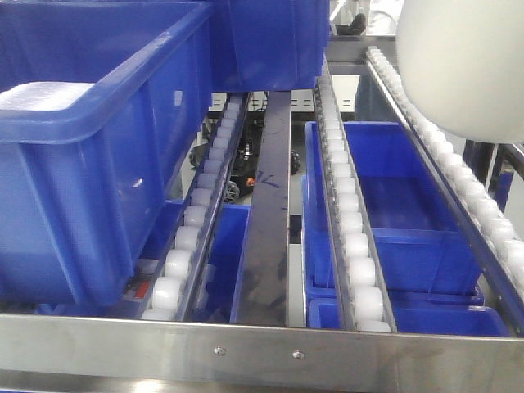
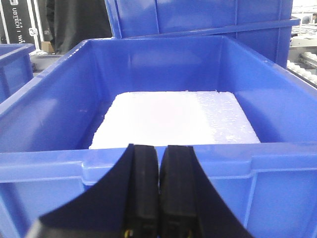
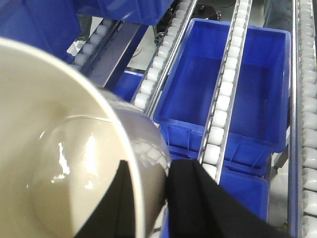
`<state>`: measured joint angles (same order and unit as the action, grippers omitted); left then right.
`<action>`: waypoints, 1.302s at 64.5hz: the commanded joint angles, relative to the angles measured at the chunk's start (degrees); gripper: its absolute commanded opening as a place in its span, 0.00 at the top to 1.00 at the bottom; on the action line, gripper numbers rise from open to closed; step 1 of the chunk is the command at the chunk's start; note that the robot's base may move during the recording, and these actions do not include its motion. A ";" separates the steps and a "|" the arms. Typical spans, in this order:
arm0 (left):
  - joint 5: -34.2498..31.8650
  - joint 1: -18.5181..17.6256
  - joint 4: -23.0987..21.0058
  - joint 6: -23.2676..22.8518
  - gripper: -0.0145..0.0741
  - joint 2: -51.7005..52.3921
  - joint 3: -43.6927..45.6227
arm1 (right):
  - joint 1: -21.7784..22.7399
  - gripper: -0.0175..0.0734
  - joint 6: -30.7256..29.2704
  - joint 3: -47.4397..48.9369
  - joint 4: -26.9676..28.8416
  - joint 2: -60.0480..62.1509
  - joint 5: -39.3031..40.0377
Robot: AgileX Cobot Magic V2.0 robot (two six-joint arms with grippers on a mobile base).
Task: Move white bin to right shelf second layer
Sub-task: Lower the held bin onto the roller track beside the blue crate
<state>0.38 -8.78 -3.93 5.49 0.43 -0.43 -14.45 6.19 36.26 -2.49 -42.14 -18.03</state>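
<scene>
So the glossy cream-white plastic bin [image 3: 64, 163] was up in the air over the right side of the sloped steel rack level [image 1: 270, 348], held by the right tool [image 3: 148, 198], whose black fingers [image 3: 198, 198] were clamped on its rim, one inside the wall and one outside. In the front view the bin showed as a big pale rounded shape in the top right corner, sitting above the rightmost roller track [image 1: 458, 172], though I couldn't tell if it was actually touching the rollers. I counted three tracks of small white rollers in that view: one on the left [image 1: 192, 237], one in the middle [image 1: 348, 221], and that right one. Two large blue plastic crates sat on the rack's left side, a near one [image 1: 90, 155] and a second [image 1: 262, 45] right behind it. The near crate had one white foam slab [image 2: 173, 116] in it. The left tool [image 2: 159, 193] hung just in front of that crate, fingers pressed together, holding nothing. More blue crates [image 1: 409, 205] sat on the level below.
</scene>
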 commanded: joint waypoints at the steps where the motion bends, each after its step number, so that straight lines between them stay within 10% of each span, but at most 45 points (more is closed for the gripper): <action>1: -4.99 0.00 -0.29 -0.43 0.74 0.76 -1.90 | 0.42 0.75 0.02 1.93 -0.18 0.56 5.73; 84: -4.99 0.00 -0.29 -0.43 0.74 0.76 -1.90 | 0.42 0.75 0.02 1.93 -0.18 0.56 5.74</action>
<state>0.38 -8.78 -3.93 5.49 0.43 -0.43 -14.45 6.19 36.26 -2.49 -42.14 -18.03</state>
